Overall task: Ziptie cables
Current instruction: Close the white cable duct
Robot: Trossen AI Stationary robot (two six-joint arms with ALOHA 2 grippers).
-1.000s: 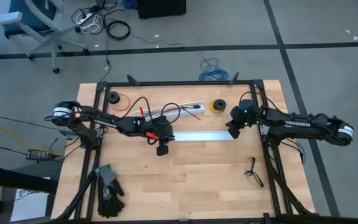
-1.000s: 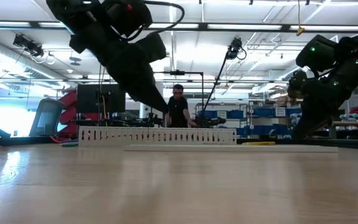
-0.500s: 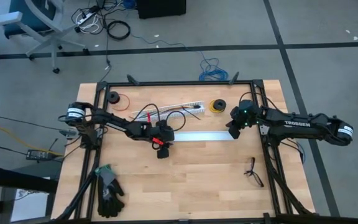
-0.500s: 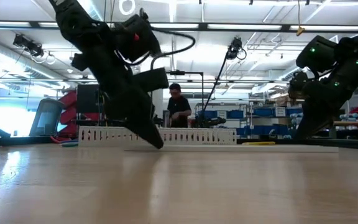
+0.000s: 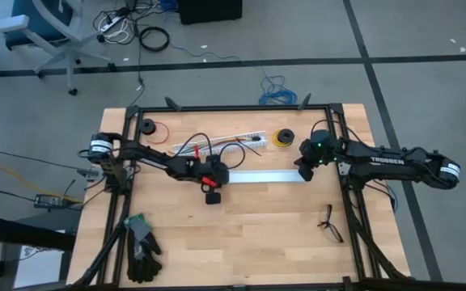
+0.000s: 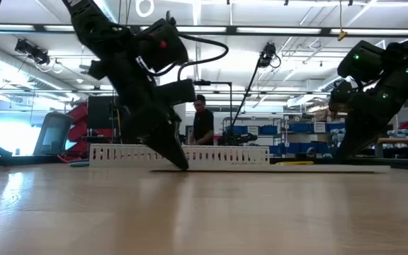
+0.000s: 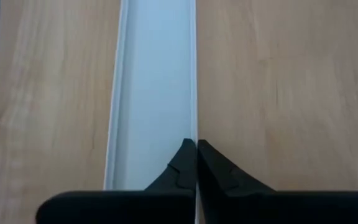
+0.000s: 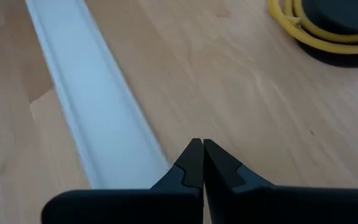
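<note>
Left gripper (image 5: 217, 184): fingers pressed together with no gap, tips down on the table at the left end of the flat white strip (image 5: 261, 176); in the left wrist view the tips (image 7: 196, 149) sit right on one raised edge of that strip. Whether they pinch that lip cannot be told.
Cables (image 5: 217, 145): thin wires lying at the far side of the table, by the slotted channel and beyond the left gripper. Their long axis runs roughly left to right across the table; red and dark ones can be told apart.
Ziptie: cannot be made out in any view.
Slotted channel (image 5: 237, 140): white plastic, long and narrow, lying left to right. In the low view its wall (image 6: 218, 154) shows as a comb of upright teeth.
Flat white strip: smooth pale plastic with slim raised lips along both long edges, lying left to right on the wood between the two grippers, nearer than the slotted channel.
Yellow wire spool (image 5: 283, 138): dark round reel wound with glossy yellow wire, just beyond the strip's right end.
Right gripper (image 5: 302, 172): fingers shut together, holding nothing. In its wrist view the tips (image 8: 197, 146) sit at the long edge of the strip near its right end.
Table (image 5: 249, 234): light wooden boards in a black frame.
</note>
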